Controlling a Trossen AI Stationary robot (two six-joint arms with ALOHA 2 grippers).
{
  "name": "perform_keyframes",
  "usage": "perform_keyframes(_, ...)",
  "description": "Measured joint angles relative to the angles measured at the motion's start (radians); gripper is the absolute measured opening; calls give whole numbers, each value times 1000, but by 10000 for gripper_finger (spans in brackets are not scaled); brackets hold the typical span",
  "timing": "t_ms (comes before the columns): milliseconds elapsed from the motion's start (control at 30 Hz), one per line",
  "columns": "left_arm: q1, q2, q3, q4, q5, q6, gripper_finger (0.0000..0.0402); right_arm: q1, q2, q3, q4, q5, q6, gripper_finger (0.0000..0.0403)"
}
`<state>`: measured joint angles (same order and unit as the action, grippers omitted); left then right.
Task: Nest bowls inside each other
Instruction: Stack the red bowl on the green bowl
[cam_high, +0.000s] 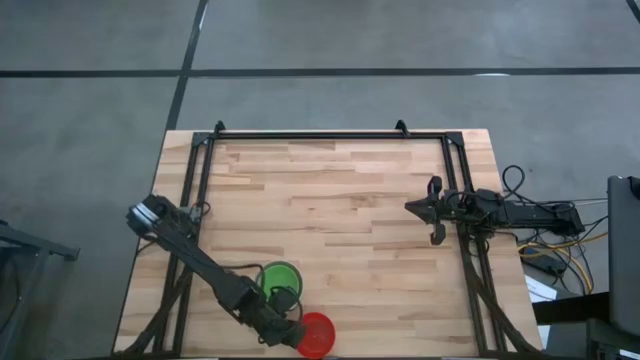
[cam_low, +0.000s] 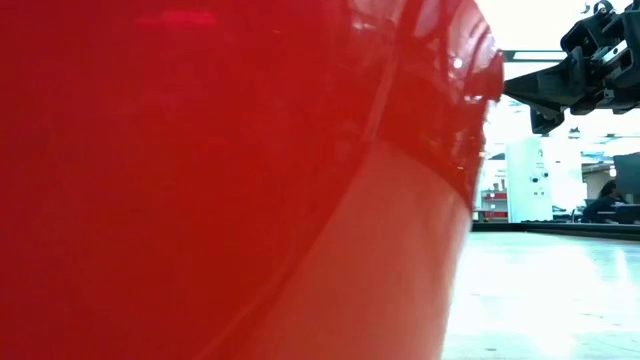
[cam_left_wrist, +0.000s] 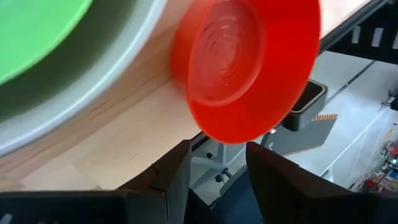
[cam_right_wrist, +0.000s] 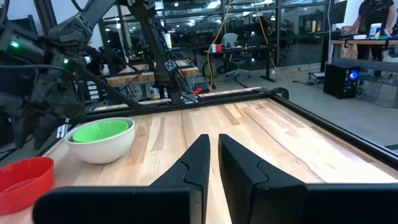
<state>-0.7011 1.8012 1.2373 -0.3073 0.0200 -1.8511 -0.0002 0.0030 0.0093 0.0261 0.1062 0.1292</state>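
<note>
Most of the nesting looks done: green bowls (cam_right_wrist: 101, 130) sit inside the white bowl (cam_right_wrist: 106, 148) near the bench's (cam_high: 340, 200) front edge. Only the red bowl (cam_high: 317, 334) is left, right at that edge beside the stack. The left claw (cam_high: 296, 338) stands open behind it, gripping nothing. The right claw (cam_high: 437, 210) waits at the far side, nearly closed and empty.

Honestly can't read any text here. No labels, brands, numbers or signs come through on the bowls, the table or the arms, and the stuff in the room behind is too far off.
</note>
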Motion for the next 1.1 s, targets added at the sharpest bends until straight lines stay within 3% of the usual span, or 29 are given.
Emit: perform_keyframes(1100,4,70,1,35,1,-35,158,0,0,0,0,0,-1,34)
